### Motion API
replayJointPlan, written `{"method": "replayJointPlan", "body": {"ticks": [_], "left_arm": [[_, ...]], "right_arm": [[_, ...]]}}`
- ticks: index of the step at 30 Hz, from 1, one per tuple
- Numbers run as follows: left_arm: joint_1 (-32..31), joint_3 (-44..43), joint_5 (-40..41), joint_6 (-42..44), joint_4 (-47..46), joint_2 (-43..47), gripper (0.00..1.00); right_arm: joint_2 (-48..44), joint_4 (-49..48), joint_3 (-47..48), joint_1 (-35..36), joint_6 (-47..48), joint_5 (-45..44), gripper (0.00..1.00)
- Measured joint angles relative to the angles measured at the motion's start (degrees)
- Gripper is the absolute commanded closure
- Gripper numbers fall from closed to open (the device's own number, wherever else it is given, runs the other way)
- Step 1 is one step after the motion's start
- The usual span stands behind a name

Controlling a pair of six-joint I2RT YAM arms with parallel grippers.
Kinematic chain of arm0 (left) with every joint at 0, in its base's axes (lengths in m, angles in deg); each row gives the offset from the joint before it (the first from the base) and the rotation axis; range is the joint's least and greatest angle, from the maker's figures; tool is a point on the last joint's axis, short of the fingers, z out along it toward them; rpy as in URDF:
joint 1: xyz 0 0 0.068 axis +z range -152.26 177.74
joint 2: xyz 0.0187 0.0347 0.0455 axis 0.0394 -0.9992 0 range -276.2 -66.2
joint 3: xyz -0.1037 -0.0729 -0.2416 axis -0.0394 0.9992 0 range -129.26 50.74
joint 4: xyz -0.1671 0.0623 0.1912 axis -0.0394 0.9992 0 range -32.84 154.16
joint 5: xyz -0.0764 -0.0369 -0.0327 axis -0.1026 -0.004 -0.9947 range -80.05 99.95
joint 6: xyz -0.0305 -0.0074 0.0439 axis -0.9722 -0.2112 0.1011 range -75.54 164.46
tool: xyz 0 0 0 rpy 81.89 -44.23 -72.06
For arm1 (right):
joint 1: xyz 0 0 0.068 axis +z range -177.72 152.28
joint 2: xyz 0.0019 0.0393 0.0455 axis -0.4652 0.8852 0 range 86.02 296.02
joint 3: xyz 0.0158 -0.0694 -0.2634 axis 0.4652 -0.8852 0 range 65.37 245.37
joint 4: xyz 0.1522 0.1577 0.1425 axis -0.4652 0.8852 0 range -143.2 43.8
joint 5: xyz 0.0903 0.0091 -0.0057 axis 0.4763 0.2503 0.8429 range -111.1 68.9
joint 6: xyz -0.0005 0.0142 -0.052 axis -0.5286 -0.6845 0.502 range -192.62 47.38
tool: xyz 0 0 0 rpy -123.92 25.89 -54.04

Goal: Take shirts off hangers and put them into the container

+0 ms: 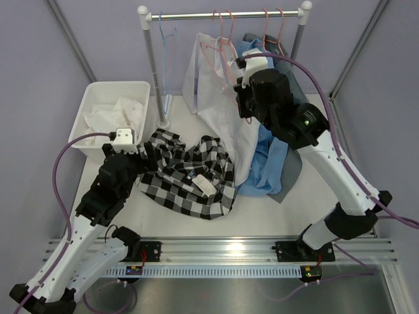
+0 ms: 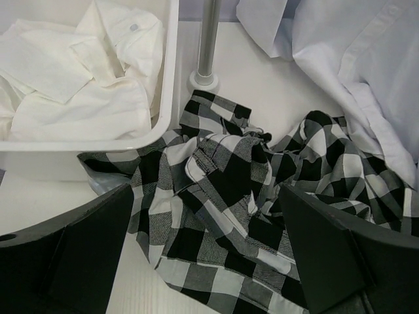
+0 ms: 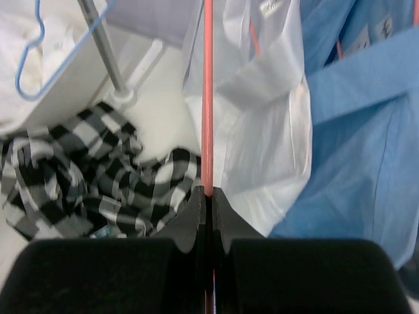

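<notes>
In the top view, the container [image 1: 88,114] stands at the upper left with a white shirt [image 1: 116,112] already inside. The checked shirt [image 1: 190,173] lies crumpled on the table [image 1: 262,216] in the middle, just beside the container's near corner. Your left gripper [image 1: 149,156] hangs over the left edge of that shirt with its jaws wide apart, holding nothing. Your right gripper [image 1: 239,98] is at the upper centre, among the garments that hang from the rail [image 1: 222,14]: a pale shirt [image 1: 216,98] and, to its right, a light blue shirt [image 1: 272,163]. In the left wrist view, the checked shirt [image 2: 229,170] fills the lower middle between the two dark fingers [image 2: 72,255], and the container [image 2: 167,78] wall is at the upper left, with the cloth lying right against it. I judge this shirt to be light, soft and limp. It will not keep a shape, so you should take it at a thick fold near the centre, not at a single thin edge, or it may trail over the rim. In the right wrist view, the jaws are together, clamped on the thin wire of a pink hanger [image 3: 207,98] that runs straight up the middle, with the pale shirt [image 3: 262,131] just to its right. The wire looks stiff but thin and smooth, so it can probably turn in the grip.
</notes>
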Motion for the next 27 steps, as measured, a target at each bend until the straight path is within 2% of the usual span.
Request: {"method": "replayJointPlan", "body": {"ticks": [6,11,18,27], "left_arm": [[0.0,0.4,2.3,0.8,0.1,-0.1,0.01],[0.0,0.4,4.1,1.3,0.1,0.0,0.01],[0.1,0.4,4.7,1.4,0.1,0.4,0.01],[0.2,0.4,4.6,1.5,0.2,0.3,0.01]], "right_arm": [[11.0,-5.7,11.4,-1.5,2.4,-0.9,1.0],[18.2,-10.0,16.2,-1.6,3.9,-2.1,1.0],[24.4,-13.3,17.3,-1.6,4.2,-4.6,1.0],[25.2,-16.5,14.2,-1.6,3.7,-4.1,0.98]]}}
